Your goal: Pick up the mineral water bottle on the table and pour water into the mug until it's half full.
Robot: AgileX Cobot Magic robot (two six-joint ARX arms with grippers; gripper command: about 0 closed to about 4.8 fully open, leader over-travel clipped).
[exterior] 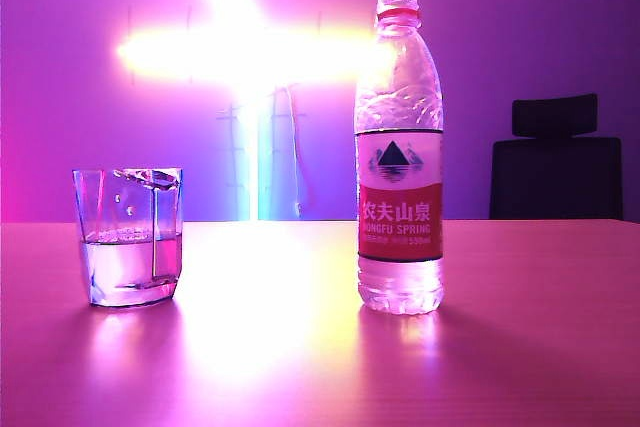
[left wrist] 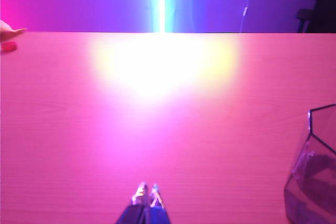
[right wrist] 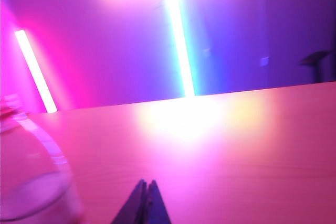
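Exterior: we see the mineral water bottle (exterior: pixel 399 157) uncapped, upright, well apart from the half-filled mug (exterior: pixel 129 237); thin ribbed plastic, best held at the label. Left wrist: left gripper (left wrist: pixel 147 195) pressed together, mug nearby. Right wrist: right gripper (right wrist: pixel 146 192) pressed together beside bottle.

- The tall clear ribbed plastic bottle (exterior: pixel 399 157), right of centre in the exterior view, carries a red-and-white label (exterior: pixel 399 197).
- The label shows a dark mountain logo above large white Chinese characters, 农夫山泉.
- Beneath stands "NONGFU SPRING"; the smaller print below is unreadable.
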